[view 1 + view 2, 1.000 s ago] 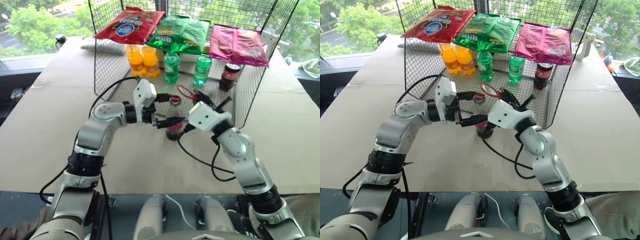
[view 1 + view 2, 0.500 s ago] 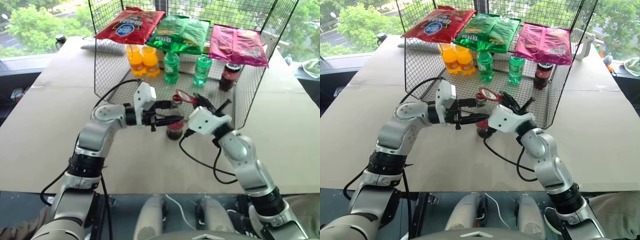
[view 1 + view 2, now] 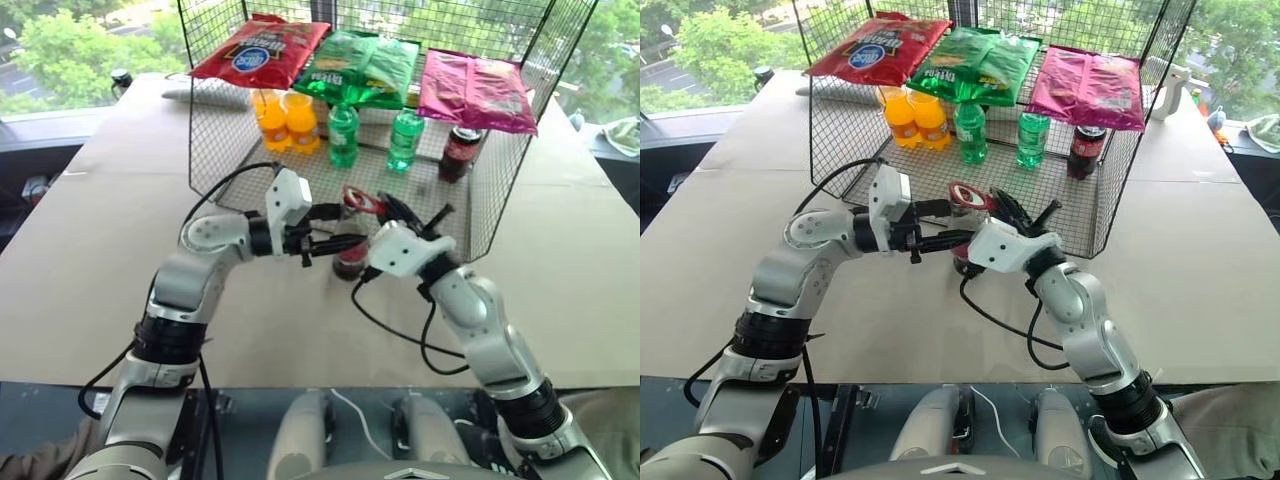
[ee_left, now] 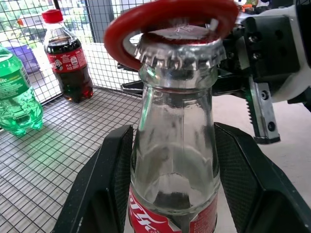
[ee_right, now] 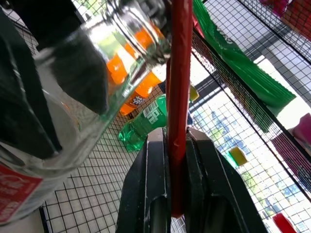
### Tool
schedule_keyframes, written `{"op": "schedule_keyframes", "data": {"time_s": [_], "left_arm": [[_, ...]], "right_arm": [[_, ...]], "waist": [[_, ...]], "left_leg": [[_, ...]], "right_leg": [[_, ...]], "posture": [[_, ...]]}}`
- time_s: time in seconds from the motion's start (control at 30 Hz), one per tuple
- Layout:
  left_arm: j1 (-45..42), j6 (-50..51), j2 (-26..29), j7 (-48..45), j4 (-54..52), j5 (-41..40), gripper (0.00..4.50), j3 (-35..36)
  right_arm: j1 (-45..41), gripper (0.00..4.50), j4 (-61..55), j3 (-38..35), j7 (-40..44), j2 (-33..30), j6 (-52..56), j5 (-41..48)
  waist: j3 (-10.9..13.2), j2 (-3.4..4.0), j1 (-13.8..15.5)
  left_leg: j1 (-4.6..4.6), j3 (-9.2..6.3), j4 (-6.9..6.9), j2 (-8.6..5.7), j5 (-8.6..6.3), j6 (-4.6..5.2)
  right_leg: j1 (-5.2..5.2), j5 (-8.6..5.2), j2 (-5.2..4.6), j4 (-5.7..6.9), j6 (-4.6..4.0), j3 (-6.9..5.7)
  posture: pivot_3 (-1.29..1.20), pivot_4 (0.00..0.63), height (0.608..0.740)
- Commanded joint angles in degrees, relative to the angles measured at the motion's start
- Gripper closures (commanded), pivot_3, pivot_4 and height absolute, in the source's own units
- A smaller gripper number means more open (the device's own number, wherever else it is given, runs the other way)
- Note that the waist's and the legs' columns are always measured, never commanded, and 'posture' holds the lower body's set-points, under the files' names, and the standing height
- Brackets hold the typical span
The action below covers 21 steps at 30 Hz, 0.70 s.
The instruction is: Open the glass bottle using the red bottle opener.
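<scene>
The left gripper point(image 4: 175, 194) is clamped on the glass bottle point(image 4: 175, 160), one black finger point(image 4: 114, 179) on each side of the clear body just above the red label band. The bottle stands upright between those fingers, its base on the desk point(image 3: 90, 250), right in front of the open side of the wire cage point(image 3: 215, 130).

The right gripper point(image 5: 176, 160) is closed tight on the red bottle opener point(image 5: 179, 73), pinching the flat handle edge-on between its two fingers. From that gripper the opener reaches toward the bottle's top. In the left wrist view the opener's ring head point(image 4: 170, 19) sits over the silver crown cap point(image 4: 180, 46), tilted, with the ring's near edge raised above the cap's crimped rim; the cap is on the bottle.

In the head views the two grippers meet at the bottle: the left gripper point(image 3: 335, 243) comes in level from the bottle's left, the right gripper point(image 3: 385, 208) from its right, just above and beside the neck.

Beyond both grippers, inside the cage, stand two orange bottles point(image 3: 285, 122), two green bottles point(image 3: 372, 135) and a dark bottle with a red cap point(image 4: 68, 60). Snack bags point(image 3: 365, 65) lie across the top.
</scene>
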Motion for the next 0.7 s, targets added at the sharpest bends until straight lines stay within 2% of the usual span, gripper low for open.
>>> {"op": "schedule_keyframes", "data": {"time_s": [0.03, 0.4, 0.7], "left_arm": [[-1.03, 0.12, 0.50, 0.18, -1.01, -0.48, 2.52, 0.70], [-1.31, -0.38, 0.31, 0.50, 0.05, -0.09, 2.52, 0.35], [-1.54, -1.58, -0.52, 0.49, 2.33, 0.44, 2.52, 0.04]], "right_arm": [[1.09, 4.50, -1.83, -0.35, 0.20, -1.41, -1.63, -0.91], [-0.23, 4.50, -0.73, 0.05, 1.25, -4.05, -1.20, -6.99], [-3.90, 4.50, -3.41, -1.73, 11.05, -13.14, -1.55, -7.58]], "waist": [[0.00, 0.00, 0.01], [0.00, 0.00, 0.02], [-0.01, -0.01, 0.07]], "left_leg": [[0.00, 0.00, 0.00, 0.00, 0.00, 0.00], [0.02, 0.01, 0.00, 0.00, -0.02, 0.01], [0.06, 0.00, 0.00, -0.01, -0.12, 0.19]], "right_leg": [[0.00, 0.00, 0.00, 0.00, 0.00, 0.00], [0.00, -0.10, -0.02, -0.01, 0.16, 0.00], [0.03, -0.10, -0.03, -0.02, 0.16, -0.01]], "posture": [[0.00, 0.150, 0.740], [0.00, 0.150, 0.740], [0.00, 0.150, 0.740]]}}
